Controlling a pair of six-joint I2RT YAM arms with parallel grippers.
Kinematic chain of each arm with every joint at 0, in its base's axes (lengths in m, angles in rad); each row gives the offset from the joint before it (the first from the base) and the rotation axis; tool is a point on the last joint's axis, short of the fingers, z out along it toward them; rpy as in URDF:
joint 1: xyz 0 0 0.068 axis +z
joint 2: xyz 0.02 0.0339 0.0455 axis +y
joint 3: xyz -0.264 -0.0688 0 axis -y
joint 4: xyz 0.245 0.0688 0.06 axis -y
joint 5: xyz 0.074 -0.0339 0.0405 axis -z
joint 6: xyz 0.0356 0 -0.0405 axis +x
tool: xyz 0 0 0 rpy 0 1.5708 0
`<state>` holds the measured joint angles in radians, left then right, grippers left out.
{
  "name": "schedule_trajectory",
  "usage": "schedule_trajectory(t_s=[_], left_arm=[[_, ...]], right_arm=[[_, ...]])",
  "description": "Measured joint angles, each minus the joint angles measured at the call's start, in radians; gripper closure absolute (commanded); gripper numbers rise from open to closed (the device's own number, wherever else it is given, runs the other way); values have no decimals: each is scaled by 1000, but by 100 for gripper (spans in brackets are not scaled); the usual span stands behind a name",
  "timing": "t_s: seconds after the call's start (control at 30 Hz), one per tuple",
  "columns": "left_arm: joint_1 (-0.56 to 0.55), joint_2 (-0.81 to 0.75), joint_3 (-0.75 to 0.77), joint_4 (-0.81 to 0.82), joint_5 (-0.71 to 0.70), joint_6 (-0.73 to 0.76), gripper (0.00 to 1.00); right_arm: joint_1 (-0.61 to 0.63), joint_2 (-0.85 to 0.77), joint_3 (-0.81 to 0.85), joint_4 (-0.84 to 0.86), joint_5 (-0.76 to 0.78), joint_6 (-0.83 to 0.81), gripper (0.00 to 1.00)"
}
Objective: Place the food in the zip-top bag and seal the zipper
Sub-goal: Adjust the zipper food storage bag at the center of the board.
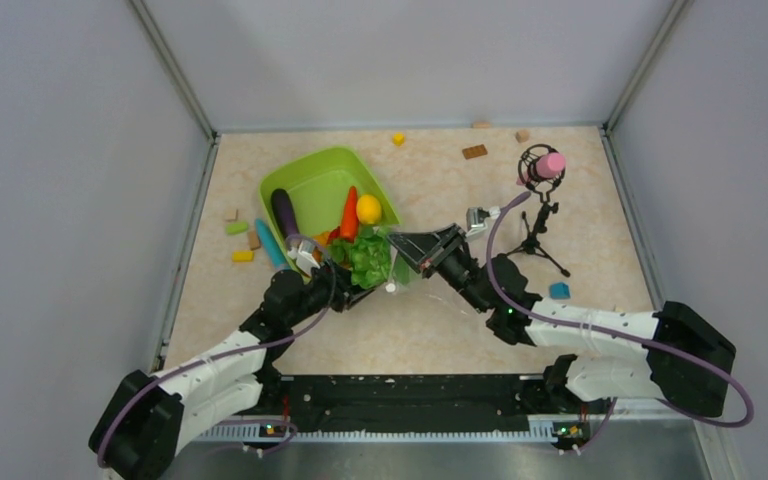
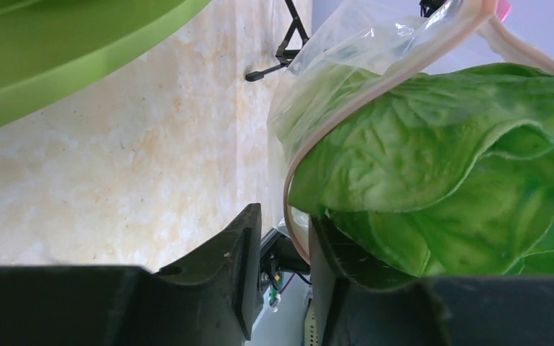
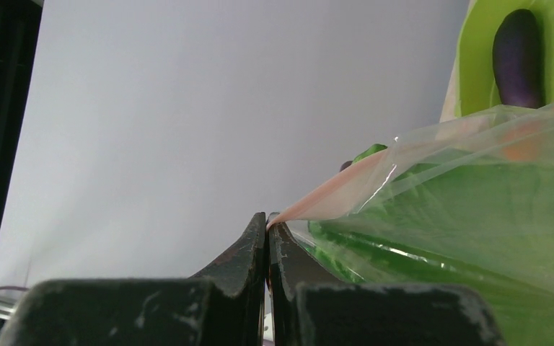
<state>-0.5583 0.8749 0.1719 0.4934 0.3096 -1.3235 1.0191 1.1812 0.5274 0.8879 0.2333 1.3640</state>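
Observation:
The clear zip-top bag (image 2: 332, 50) hangs between my two grippers just in front of the lime-green tray (image 1: 310, 170). My right gripper (image 3: 268, 220) is shut on the end of the pinkish zipper (image 3: 332, 191). The pale green cabbage (image 2: 440, 158) sits in the bag's mouth, resting over my left gripper's right finger. My left gripper (image 2: 285, 220) has its jaws apart, and the zipper strip (image 2: 346, 108) runs down into the gap close to the right finger. The purple eggplant (image 1: 285, 213), orange carrot (image 1: 349, 212) and yellow lemon (image 1: 368, 208) lie in the tray.
A small tripod with a pink-topped microphone (image 1: 538, 215) stands right of the bag. Coloured blocks (image 1: 243, 240) and a teal stick (image 1: 270, 243) lie left of the tray. More blocks lie at the back (image 1: 474, 151) and by the right arm (image 1: 559, 290).

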Motion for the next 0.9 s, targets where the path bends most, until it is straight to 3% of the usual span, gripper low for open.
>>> schedule_trajectory(t_s=[0.07,0.1,0.4,0.67,0.9], left_arm=[[-5,14,0,14,-3,-11,95],[-6,19,1,20,-4,-16,100],[-7,-29,51,-52,-48,40,100],[-31,-164,279,-320,-166,255,100],[-177,-8,543,-419,-213,446,100]], right_arm=[[1,3,3,3,-2,-2,100],[1,4,4,3,-2,-2,100],[2,-60,-33,-48,3,-22,100],[2,-319,20,-513,64,-307,100],[2,-349,145,-861,118,-526,100]])
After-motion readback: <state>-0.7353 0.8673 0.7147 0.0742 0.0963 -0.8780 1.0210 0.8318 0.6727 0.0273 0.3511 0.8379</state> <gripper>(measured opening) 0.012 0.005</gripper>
